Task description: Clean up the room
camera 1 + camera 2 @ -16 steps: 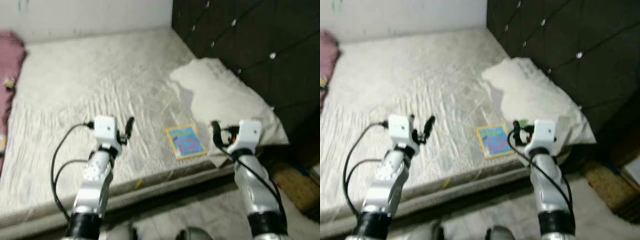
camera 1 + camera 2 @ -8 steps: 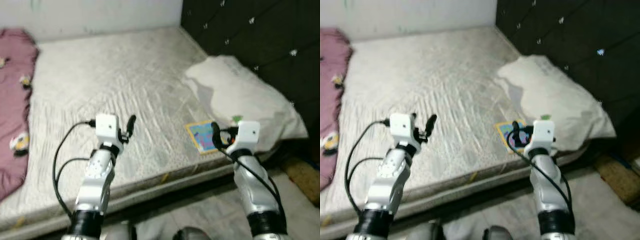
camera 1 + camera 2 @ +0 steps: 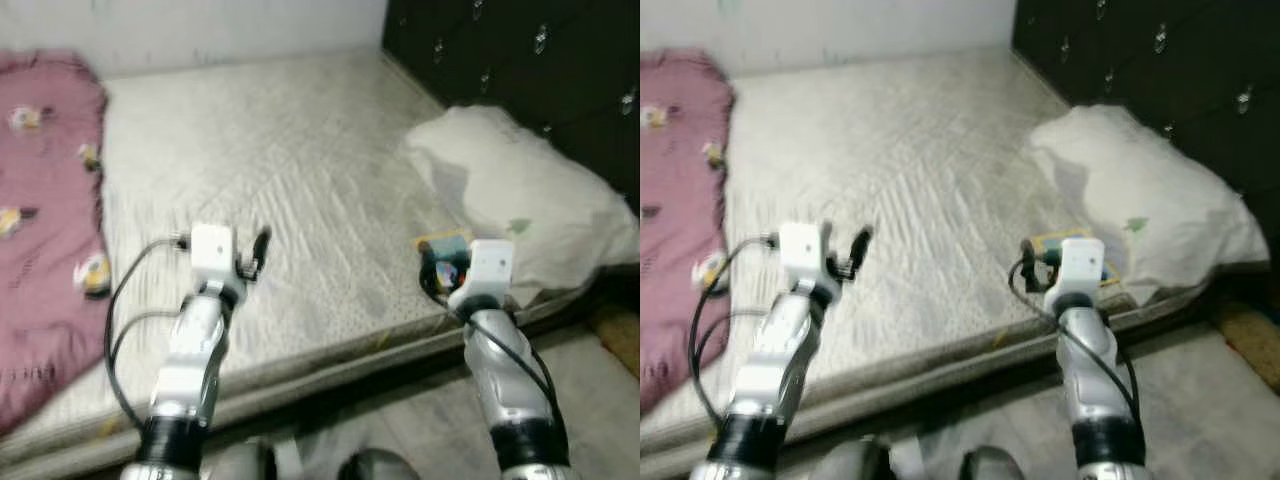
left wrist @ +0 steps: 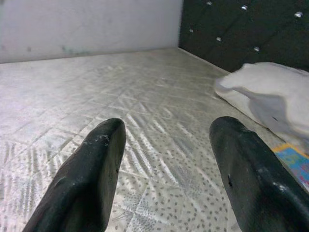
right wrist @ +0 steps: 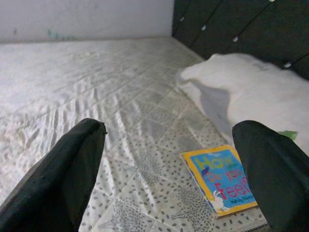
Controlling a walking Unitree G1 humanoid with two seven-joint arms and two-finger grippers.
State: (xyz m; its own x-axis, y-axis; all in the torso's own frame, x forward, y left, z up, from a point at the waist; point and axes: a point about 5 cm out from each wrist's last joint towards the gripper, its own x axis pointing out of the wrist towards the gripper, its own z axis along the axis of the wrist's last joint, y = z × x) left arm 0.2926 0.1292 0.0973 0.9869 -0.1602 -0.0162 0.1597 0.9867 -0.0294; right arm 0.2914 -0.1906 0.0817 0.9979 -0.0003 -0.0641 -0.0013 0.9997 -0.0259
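A small picture book point(image 5: 221, 179) with a blue cover and yellow border lies flat near the mattress's point(image 3: 300, 180) front edge, close beside a white pillow point(image 3: 520, 190). My right gripper point(image 5: 178, 174) hovers open and empty just in front of the book; in the left eye view the book point(image 3: 446, 245) is half hidden behind that wrist. My left gripper point(image 4: 166, 164) is open too, held over bare mattress further left, with the book point(image 4: 293, 162) off to its side. A pink patterned blanket point(image 3: 45, 200) lies crumpled along the left part of the bed.
A dark tufted headboard point(image 3: 520, 60) rises behind the pillow. A pale wall point(image 3: 200, 30) backs the bed. Grey floor point(image 3: 420, 410) runs along the bed's front edge, with a brownish thing point(image 3: 620, 335) low at the far right.
The camera has swung left, so the pink blanket shows much more and the pillow and book sit further right. Both arms keep the same pose, grippers still open.
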